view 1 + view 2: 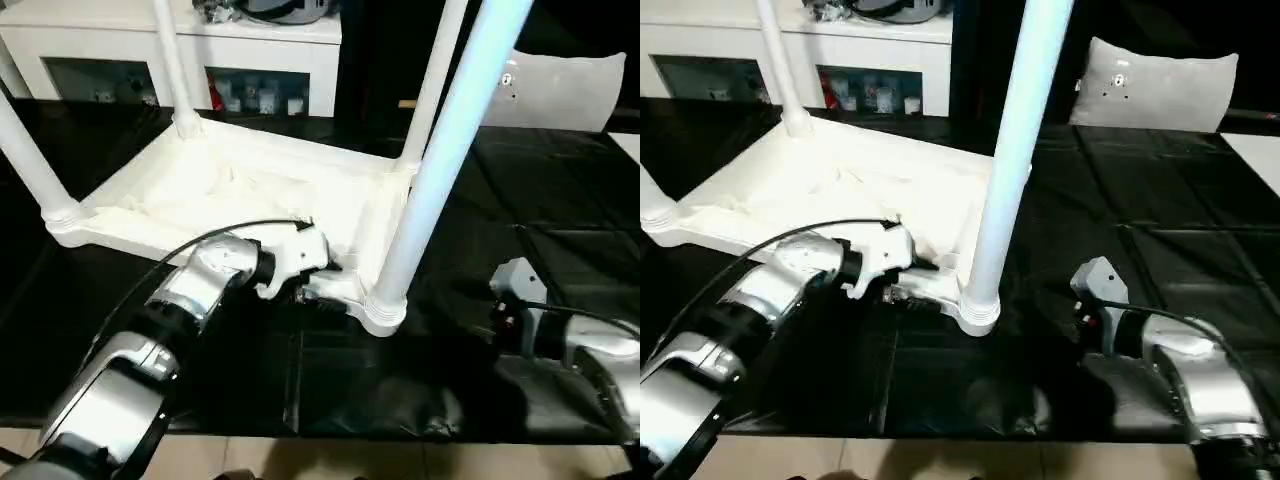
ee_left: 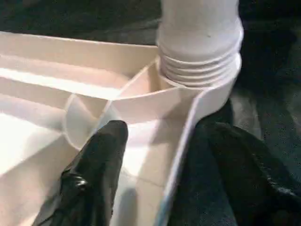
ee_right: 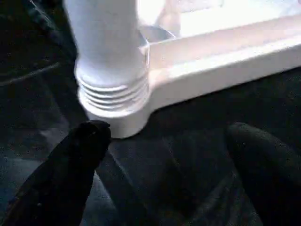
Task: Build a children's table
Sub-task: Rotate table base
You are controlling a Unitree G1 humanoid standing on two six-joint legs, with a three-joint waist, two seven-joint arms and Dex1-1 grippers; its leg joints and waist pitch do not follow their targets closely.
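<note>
white table top (image 1: pixel 230 190) (upside down) has its near rim between left hand (image 2: pixel 155 155) fingers.

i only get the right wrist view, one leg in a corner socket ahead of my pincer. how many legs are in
Observer: Four. The near leg is the one you see. The left leg, back left leg and back right leg also stand upright in their sockets.
Operator: where's the left pincer
Observer: The left pincer is open and straddles the near rim of the upturned table top beside your corner, one finger inside and one outside.
Operator: which side of the leg am i on
Observer: From the head view, your right pincer sits over the black cover, to the right of the near leg and apart from it.
</note>
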